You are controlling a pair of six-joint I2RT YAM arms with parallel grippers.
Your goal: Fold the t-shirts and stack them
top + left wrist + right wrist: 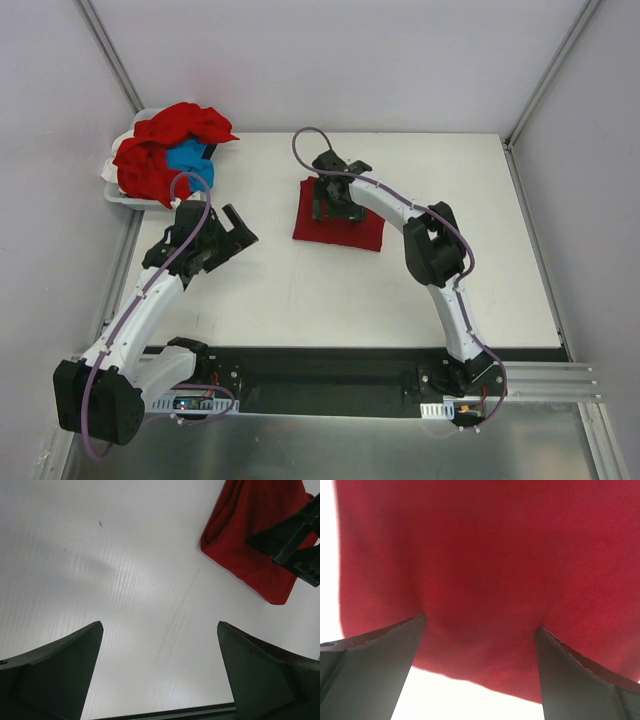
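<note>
Top external view: right gripper point(333, 203), released, sits low over the folded red t-shirt point(345, 233), likely the stack's base; left gripper point(235, 232), likewise released and empty, hangs near the unfolded pile point(160, 150).

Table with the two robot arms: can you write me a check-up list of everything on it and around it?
Surface: white table, smooth.
Job's things: one folded red t-shirt mid-table; heap of unfolded red t-shirts with a blue t-shirt, in a white bin at the far-left corner.
Clutter: nothing seen.
Grippers: left gripper open over the table, holding nothing; right gripper open over the folded shirt.
Cables: purple cable looping along each arm.
Surroundings: pale walls, metal posts.
</note>
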